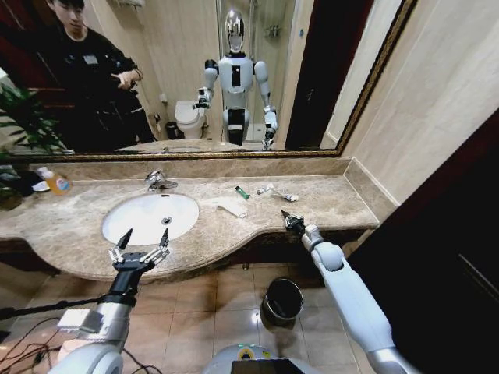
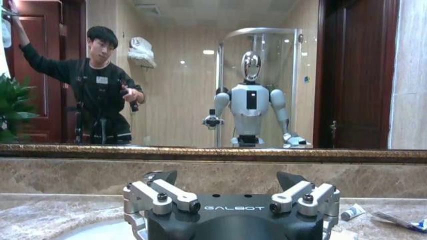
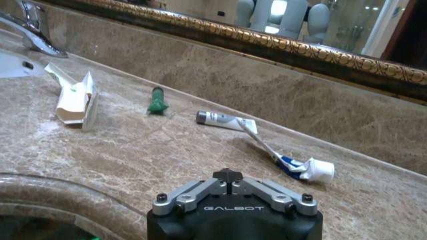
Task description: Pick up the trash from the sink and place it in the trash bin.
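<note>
my left gripper hangs over the front rim of the sink, fingers spread wide, holding nothing. my right gripper sits at the counter's front edge, well to the right of the sink, fingertips pressed together and empty. the trash lies on the marble right of the sink: a pale wrapper nearest it, then a green tube, then a white mini tube. the trash bin stands on the floor below, right of the sink.
</note>
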You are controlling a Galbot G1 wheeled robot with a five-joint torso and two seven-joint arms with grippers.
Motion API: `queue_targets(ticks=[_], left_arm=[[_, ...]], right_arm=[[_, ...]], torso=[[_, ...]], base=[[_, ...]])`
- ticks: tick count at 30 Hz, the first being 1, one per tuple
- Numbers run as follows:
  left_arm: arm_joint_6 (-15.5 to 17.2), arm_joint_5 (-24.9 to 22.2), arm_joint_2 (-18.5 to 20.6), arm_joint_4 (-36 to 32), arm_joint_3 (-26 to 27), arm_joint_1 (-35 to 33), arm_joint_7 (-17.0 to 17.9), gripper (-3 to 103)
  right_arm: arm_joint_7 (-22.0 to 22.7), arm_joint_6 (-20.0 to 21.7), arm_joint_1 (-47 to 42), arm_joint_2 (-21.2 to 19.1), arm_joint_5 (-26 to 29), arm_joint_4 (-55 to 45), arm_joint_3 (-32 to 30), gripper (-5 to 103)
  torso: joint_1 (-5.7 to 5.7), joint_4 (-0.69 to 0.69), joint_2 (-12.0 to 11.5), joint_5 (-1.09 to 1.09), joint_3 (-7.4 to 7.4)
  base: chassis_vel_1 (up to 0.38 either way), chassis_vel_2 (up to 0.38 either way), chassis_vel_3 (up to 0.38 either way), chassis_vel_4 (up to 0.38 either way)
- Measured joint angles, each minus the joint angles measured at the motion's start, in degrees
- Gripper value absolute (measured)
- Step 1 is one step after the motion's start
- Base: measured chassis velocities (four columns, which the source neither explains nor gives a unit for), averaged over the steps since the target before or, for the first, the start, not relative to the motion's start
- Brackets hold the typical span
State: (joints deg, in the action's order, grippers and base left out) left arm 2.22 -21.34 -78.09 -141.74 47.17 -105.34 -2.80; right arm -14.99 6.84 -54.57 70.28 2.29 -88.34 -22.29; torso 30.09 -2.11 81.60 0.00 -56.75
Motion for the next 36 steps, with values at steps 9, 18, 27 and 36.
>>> queue_targets(ticks=[9, 18, 27, 36], left_arm=[[0.0, 0.0, 0.0, 0.0, 0.0, 0.0, 0.0, 100], [0.0, 0.0, 0.0, 0.0, 0.0, 0.0, 0.0, 100], [0.0, 0.0, 0.0, 0.0, 0.0, 0.0, 0.0, 100], [0.0, 0.0, 0.0, 0.0, 0.0, 0.0, 0.0, 100]], right_arm=[[2.7, 0.3, 1.5, -0.6, 1.9, -0.2, 0.4, 0], [3.7, 0.8, 6.0, -1.2, 2.8, 2.3, 2.4, 22], [4.1, 3.0, 12.0, -0.9, 4.4, 6.2, 6.0, 60], [4.5, 4.9, 13.9, -0.9, 6.7, 8.8, 7.9, 93]], torso=[[0.0, 0.01, 0.0, 0.0, 0.0], [0.0, 0.0, 0.0, 0.0, 0.0], [0.0, 0.0, 0.0, -0.01, 0.0], [0.0, 0.0, 0.0, -0.01, 0.0]], base=[[0.0, 0.0, 0.0, 0.0], [0.0, 0.0, 0.0, 0.0], [0.0, 0.0, 0.0, 0.0], [0.0, 0.0, 0.0, 0.0]])
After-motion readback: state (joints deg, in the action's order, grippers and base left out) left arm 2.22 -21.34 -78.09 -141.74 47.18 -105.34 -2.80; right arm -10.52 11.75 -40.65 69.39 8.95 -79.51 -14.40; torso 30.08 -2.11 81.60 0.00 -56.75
